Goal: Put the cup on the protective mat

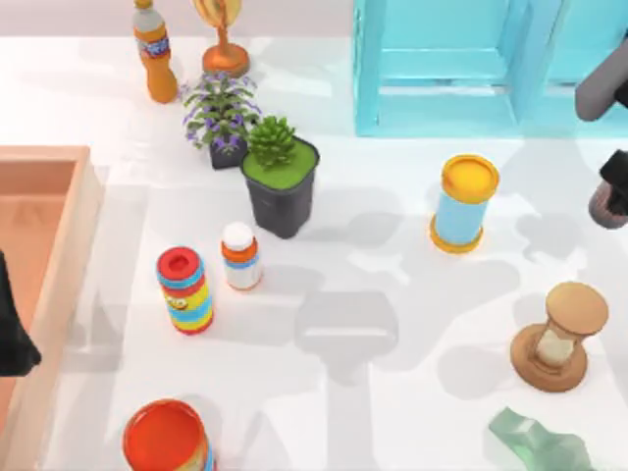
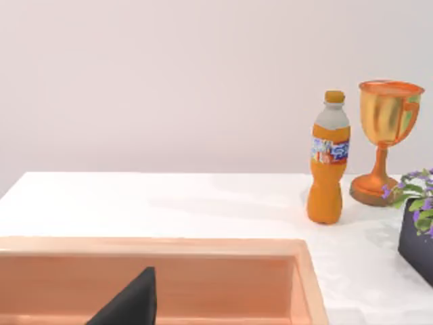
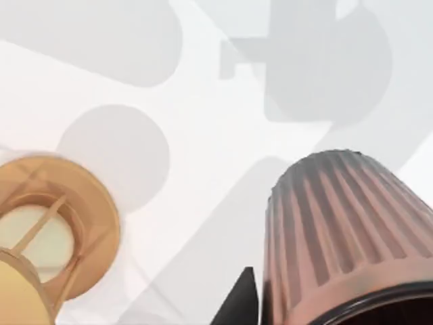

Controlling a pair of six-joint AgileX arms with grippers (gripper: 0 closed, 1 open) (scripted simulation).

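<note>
Ribbed tapered cup (image 3: 345, 230) grasped in right gripper (image 3: 247, 298) jaws, wooden hourglass (image 3: 47, 230) near, left jaws' state unclear

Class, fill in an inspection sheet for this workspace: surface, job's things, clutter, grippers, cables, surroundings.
Surface: white table, shadowed.
Job's things: ribbed cup close to the right wrist camera, hourglass nearby.
Clutter: wooden tray, soda bottle, trophy, flowering plant, succulent pot, striped canister, white bottle, blue cylinder, orange can.
Grippers: left gripper over the tray, table's left edge; right gripper at the right edge.
Cables: nothing seen.
Surroundings: cyan crate at the back; plain wall.
</note>
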